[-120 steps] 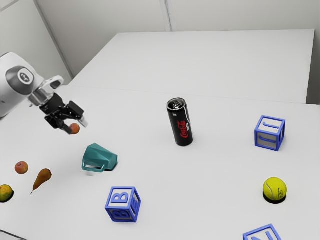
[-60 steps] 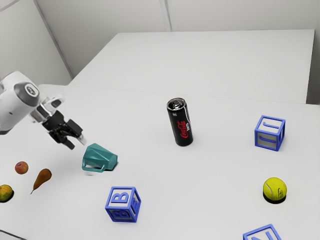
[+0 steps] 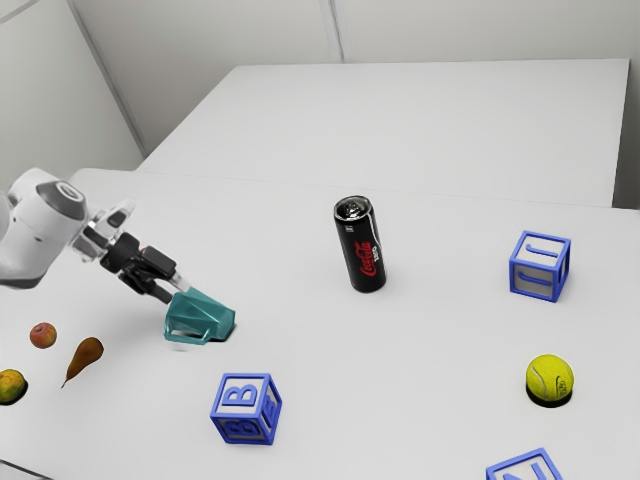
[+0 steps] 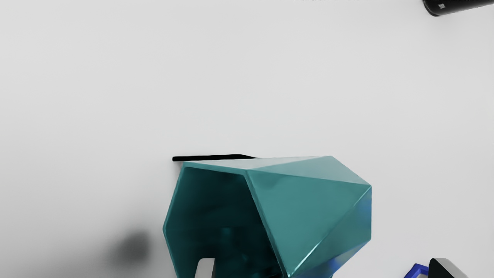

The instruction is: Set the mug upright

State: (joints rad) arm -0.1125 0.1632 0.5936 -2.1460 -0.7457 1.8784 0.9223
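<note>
Mug [image 3: 207, 313] lies on its side, lower left of exterior frame. Your gripper [image 3: 172, 290] is released, fingers spread at its mouth, likely so you can pinch the wall and tip it up. Block [image 3: 240, 411] sits nearby, nearer the bottom edge.

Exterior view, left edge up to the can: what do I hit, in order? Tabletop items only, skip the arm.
Yellow-orange fruit → small reddish fruit → pear → teal mug, on its side → B block → black Coca-Cola can.
</note>
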